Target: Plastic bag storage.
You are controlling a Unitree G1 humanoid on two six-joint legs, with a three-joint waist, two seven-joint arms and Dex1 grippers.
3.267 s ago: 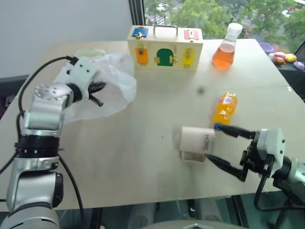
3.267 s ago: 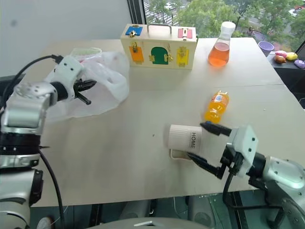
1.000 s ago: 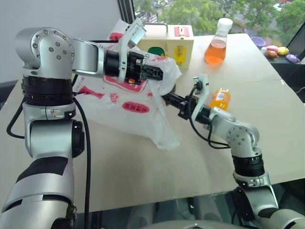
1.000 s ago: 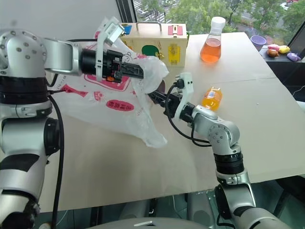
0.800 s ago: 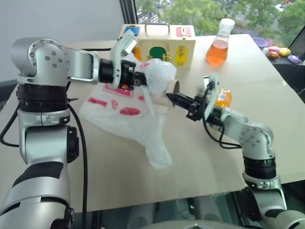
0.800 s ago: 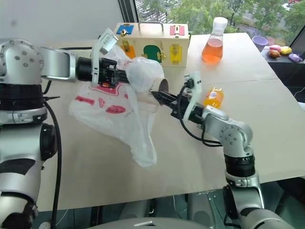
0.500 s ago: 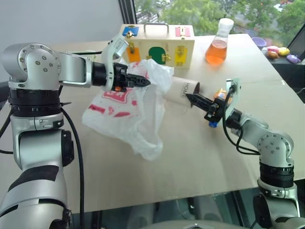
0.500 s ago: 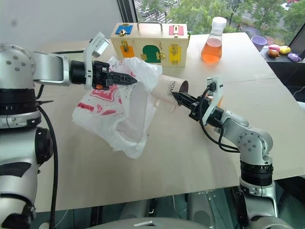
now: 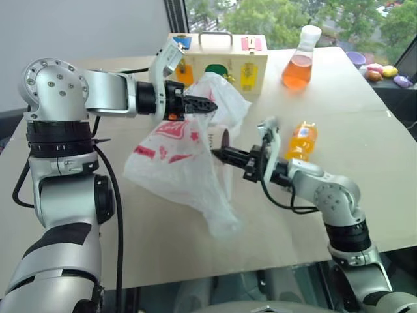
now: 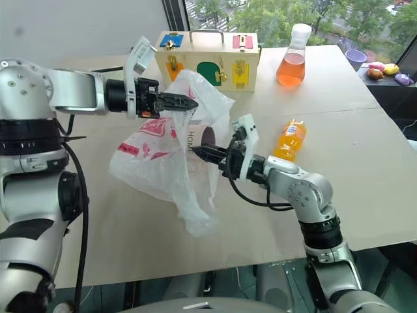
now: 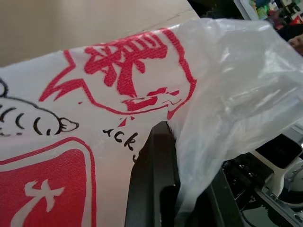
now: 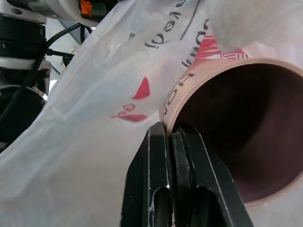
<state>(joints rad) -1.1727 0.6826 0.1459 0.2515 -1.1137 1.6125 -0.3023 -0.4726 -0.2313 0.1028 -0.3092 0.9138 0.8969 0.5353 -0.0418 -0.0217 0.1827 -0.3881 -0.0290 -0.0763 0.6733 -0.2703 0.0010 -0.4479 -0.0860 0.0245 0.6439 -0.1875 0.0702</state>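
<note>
Inside right wrist view, mug [image 12: 227, 127] brown interior.

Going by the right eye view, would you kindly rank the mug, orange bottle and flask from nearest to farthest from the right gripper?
From the right gripper:
1. Mug, pinched at its rim, inside the bag.
2. Orange bottle, lying beyond the arm.
3. Flask, at the table's far edge.

Pale wooden table [image 9: 365, 85], grey wall [image 9: 78, 26] behind, window [image 9: 260, 13] onto green trees
</note>
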